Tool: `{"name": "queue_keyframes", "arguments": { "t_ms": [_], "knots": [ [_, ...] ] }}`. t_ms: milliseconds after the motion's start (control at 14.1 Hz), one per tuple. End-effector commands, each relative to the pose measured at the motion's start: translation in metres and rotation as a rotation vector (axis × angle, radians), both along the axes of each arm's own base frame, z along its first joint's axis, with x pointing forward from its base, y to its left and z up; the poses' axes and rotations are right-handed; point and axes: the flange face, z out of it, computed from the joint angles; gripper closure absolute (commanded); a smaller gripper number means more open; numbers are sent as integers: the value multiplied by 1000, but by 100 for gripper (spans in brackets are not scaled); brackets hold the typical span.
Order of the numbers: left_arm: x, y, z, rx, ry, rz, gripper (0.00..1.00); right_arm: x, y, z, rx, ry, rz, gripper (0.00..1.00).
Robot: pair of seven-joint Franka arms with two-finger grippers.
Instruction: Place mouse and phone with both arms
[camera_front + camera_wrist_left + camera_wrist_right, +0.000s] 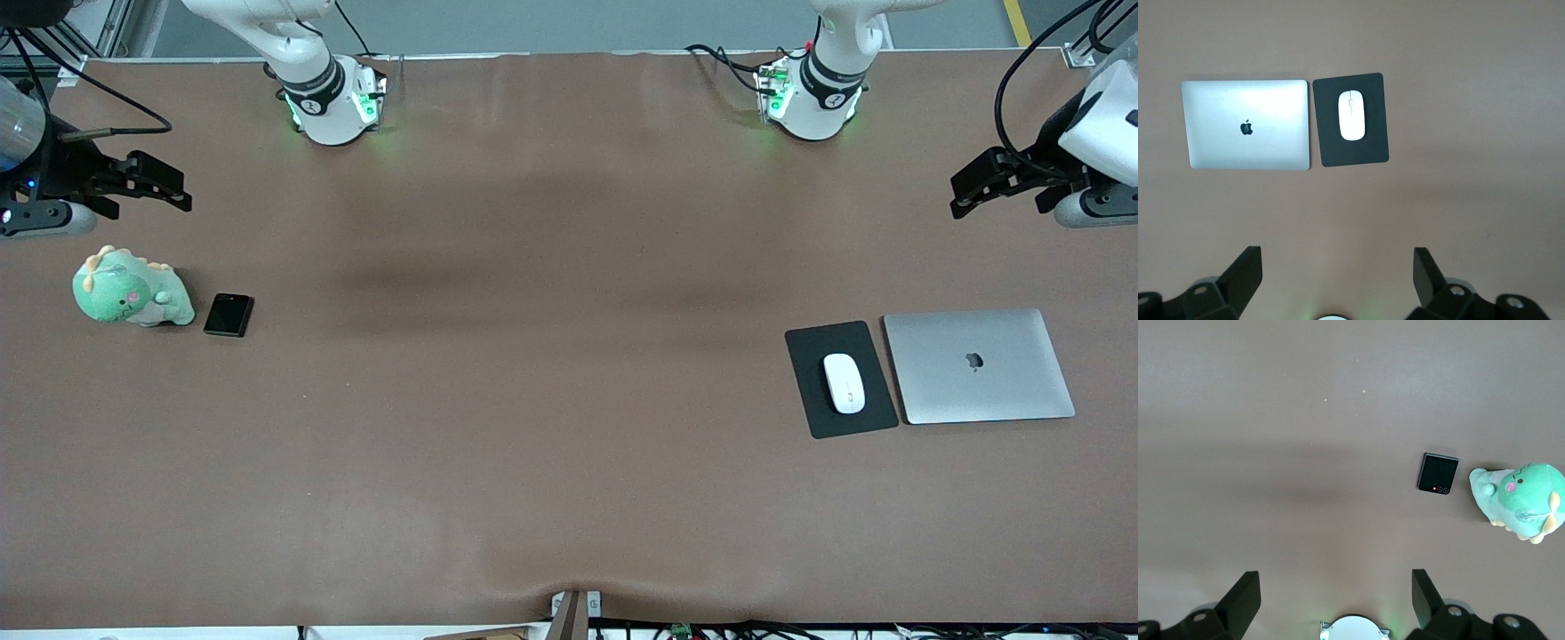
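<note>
The white mouse (844, 382) lies on a black mat (840, 420) beside a closed silver laptop (978, 366), toward the left arm's end of the table; it also shows in the left wrist view (1351, 115). The black phone (228, 315) lies flat beside a green plush toy (129, 289) toward the right arm's end; it also shows in the right wrist view (1437, 473). My left gripper (963, 191) hangs open and empty high over the table's edge. My right gripper (173, 187) hangs open and empty over the table, above the plush toy's area.
The mat (1351, 150) and laptop (1248, 125) lie side by side. The plush toy (1525, 500) sits close to the phone. The two arm bases (333, 98) (809, 93) stand at the table's back edge. Brown tabletop (533, 356) spreads between the two groups.
</note>
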Motion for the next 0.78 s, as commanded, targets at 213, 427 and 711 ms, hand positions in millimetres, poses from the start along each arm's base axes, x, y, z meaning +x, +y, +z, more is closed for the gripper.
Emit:
{"name": "queue_keyframes", "arguments": {
  "t_ms": [213,427,711],
  "knots": [
    [-8,4,14,-13,-10,1,0,-6,-6,4,-6,6,13,0],
    [-8,2,14,-13,-10,-4,0,-5,-6,4,-6,4,13,0],
    [-9,2,13,0,-2,2,0,-5,-5,3,-6,4,11,0]
  ]
}}
